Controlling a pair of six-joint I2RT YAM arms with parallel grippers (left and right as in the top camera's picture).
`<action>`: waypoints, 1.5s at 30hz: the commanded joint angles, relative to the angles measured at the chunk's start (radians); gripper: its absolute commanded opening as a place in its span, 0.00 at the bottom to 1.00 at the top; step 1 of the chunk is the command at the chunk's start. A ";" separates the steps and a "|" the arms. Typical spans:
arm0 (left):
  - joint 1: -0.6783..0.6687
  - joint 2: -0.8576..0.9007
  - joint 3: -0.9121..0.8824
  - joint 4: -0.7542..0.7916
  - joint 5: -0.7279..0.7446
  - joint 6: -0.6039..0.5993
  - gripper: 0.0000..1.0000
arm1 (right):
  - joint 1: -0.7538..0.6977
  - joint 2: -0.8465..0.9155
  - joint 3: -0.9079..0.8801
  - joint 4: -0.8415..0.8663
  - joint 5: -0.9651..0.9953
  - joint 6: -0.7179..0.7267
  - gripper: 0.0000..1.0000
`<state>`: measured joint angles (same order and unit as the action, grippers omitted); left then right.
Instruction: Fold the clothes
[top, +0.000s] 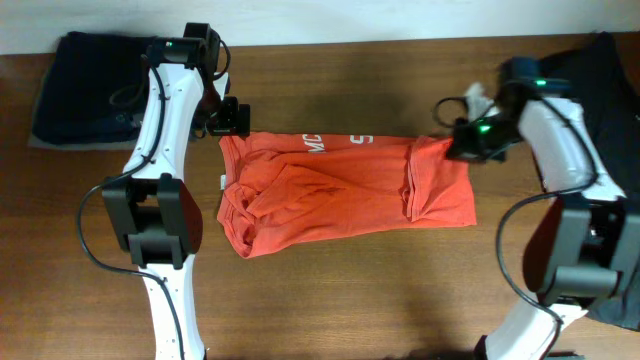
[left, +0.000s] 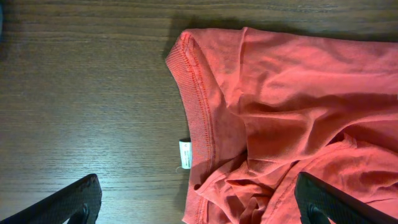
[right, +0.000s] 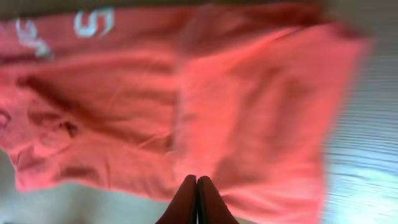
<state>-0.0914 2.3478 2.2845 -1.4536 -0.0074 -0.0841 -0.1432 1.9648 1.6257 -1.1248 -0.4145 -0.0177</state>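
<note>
The shirt (top: 340, 195) lies mid-table (top: 340, 310), part folded and rumpled, collar end toward my left arm, hem end toward my right. My right gripper (top: 462, 142) sits at the far hem corner, pressed together. My left gripper (top: 232, 118) hangs spread wide just off the far collar corner, holding nothing. I judge the step in hand to be taking both far corners so the cloth can be drawn flat and folded over. To do it well, I would bring the left down on the shoulder beside the collar (left: 198, 106), pinch every layer there, not the rib alone, then lift both ends together with the cloth taut between them so the bunched folds near the neck pull out. The overhead gives me the whole outline, both arms and a dark pile (top: 85, 85) off to the left, but not how the jaws stand. The left wrist shows the ribbing, a white label (left: 185, 154) and bare wood under one finger. The right wrist, blurred, shows the lettering (right: 93, 22) and the fingers (right: 188, 202) meeting over the shirt's edge; I cannot tell whether cloth is caught between them.
</note>
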 joint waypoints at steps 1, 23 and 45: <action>0.000 0.003 0.009 0.003 0.011 -0.006 0.99 | -0.061 0.030 -0.001 0.005 -0.080 -0.080 0.05; 0.000 0.003 0.009 0.002 0.011 -0.006 0.99 | -0.140 0.430 0.000 0.394 -0.524 -0.126 0.12; 0.000 0.003 0.009 0.012 0.011 -0.006 0.99 | -0.070 0.400 0.346 -0.012 -0.534 -0.240 0.15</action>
<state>-0.0914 2.3478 2.2845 -1.4429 -0.0074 -0.0841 -0.2493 2.3726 1.9926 -1.1324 -0.9661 -0.2173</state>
